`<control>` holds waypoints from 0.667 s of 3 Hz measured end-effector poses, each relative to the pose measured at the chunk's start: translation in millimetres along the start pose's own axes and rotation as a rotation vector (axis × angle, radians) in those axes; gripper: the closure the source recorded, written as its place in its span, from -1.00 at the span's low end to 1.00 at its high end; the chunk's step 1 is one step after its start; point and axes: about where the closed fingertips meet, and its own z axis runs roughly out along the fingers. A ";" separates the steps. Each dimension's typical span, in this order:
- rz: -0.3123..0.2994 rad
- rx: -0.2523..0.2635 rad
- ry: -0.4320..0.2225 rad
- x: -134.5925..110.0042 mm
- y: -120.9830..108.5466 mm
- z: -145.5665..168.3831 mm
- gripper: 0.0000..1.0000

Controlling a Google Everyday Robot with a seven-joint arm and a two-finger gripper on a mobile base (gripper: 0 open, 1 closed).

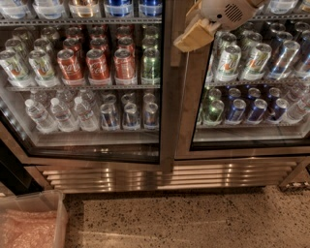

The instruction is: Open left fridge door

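The left fridge door [167,97] is a tall glass pane in a brushed steel frame. Red cola cans [98,64] and clear water bottles [60,114] show through it. Its right frame edge runs down the middle, next to the right door [186,106]. My gripper [193,30], tan-tipped below a white wrist housing [225,12], hangs at the top, in front of the steel posts where the two doors meet. It sits just right of the left door's edge. Whether it touches the frame I cannot tell.
The right glass door shows green-white cans [227,60] and blue cans [256,109]. A steel louvred grille [160,175] runs under both doors. Speckled floor [193,220] lies in front. A clear bin with pinkish contents [29,225] stands at the lower left.
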 end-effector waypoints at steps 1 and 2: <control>0.000 0.000 0.000 0.0 -0.2 -0.7 1.00; 0.008 0.003 -0.018 -2.0 30.2 -15.4 1.00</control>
